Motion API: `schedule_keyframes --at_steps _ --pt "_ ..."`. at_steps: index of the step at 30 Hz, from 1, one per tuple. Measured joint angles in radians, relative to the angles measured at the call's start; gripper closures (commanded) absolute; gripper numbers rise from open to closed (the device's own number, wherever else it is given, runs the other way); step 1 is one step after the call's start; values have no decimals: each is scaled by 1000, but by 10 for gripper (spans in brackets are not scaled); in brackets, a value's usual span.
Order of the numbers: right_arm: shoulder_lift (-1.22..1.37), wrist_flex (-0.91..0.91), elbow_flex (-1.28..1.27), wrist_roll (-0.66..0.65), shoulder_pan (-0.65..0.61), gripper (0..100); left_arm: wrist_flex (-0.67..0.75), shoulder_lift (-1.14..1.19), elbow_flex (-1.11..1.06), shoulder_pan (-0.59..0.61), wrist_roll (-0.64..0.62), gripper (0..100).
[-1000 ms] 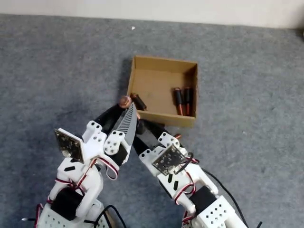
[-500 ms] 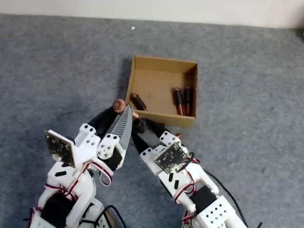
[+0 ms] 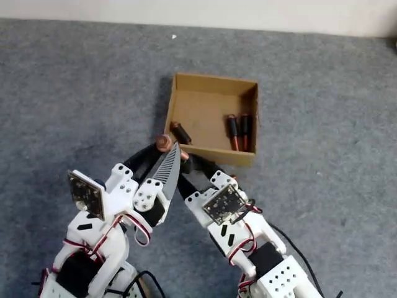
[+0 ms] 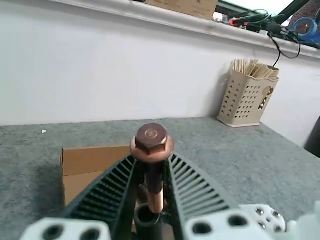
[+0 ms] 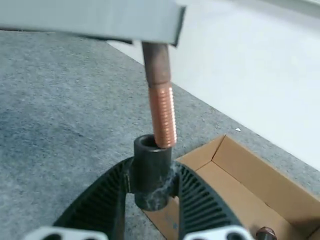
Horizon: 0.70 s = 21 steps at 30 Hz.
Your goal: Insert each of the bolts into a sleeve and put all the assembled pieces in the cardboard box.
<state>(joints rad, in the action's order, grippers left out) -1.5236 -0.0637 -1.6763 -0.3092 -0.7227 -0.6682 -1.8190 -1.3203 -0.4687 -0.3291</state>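
While your left jaws held the bolt (image 4: 151, 145) upright, tip at the sleeve (image 5: 150, 170) clamped in your right jaws, the left arm (image 3: 118, 205) had swung back rightward.

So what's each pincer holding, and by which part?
Left pincer grips the bolt by its shank, just under the head; right pincer grips the sleeve around its body.

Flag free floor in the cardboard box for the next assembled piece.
Free: cardboard box floor centre and far half, between the corner piece and the two pieces opposite. Crowded: outside the near wall, where left gripper with bolt meets right gripper with sleeve.
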Motion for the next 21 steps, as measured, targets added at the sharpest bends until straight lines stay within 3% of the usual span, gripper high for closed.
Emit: schedule_keyframes --at_steps 16,21 --pt "0 -2 0 0 29 994 -26 0 -55 0 -3 987" --pt "2 -3 0 0 29 994 -18 -2 -78 0 -5 870"
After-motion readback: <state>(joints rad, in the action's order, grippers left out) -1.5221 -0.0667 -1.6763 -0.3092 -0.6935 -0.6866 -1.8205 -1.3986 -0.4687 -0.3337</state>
